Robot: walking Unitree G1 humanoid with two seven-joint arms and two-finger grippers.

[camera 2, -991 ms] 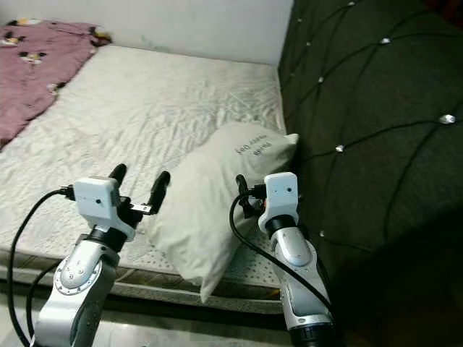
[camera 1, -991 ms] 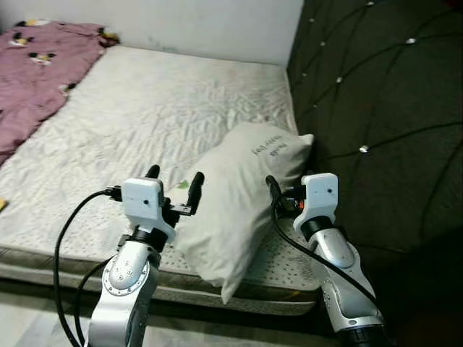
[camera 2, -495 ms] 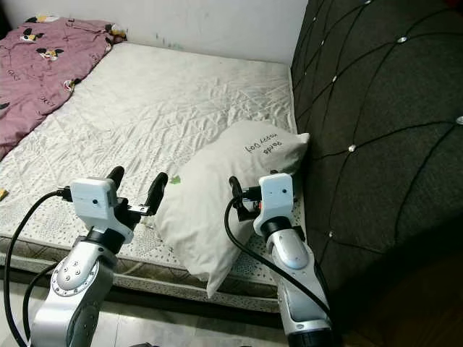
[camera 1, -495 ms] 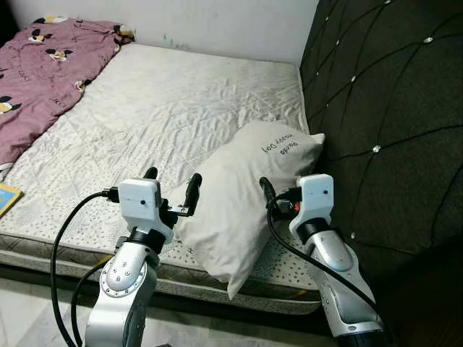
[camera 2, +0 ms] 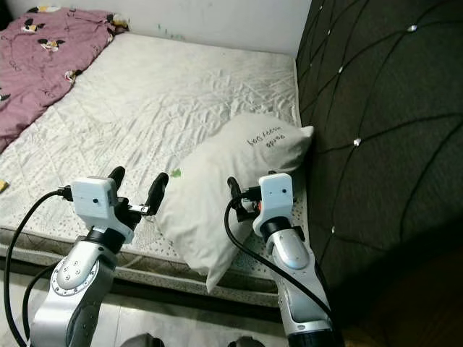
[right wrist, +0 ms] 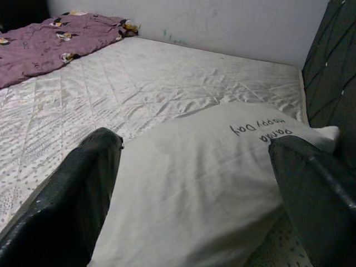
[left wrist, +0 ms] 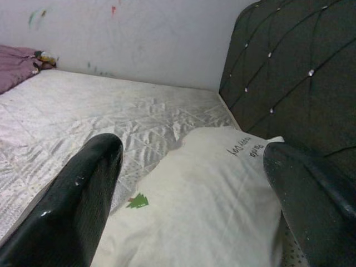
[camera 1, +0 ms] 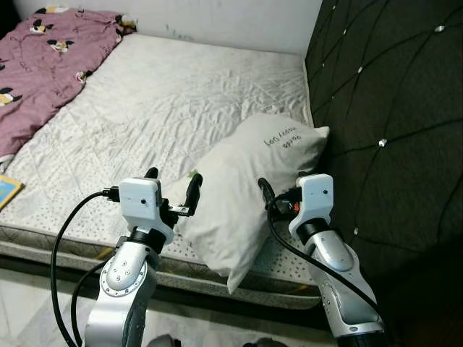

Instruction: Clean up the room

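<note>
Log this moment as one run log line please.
stage: reaching for pillow | left tool: open, at pillow's left edge | right tool: open, over pillow | pillow: on mattress, by headboard

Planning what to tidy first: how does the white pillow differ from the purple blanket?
The white pillow is plain with small dark lettering; the purple blanket is patterned. The pillow lies plump by the dark headboard, its corner overhanging the mattress edge; the blanket lies rumpled at the far left. Both rest on the mattress.

White pillow (right wrist: 211,167) on bed: dark handwritten-style print near one end, seen upside down, apparently "Panda Happy Day"; first word unclear. Small green tree motif, no lettering.
</note>
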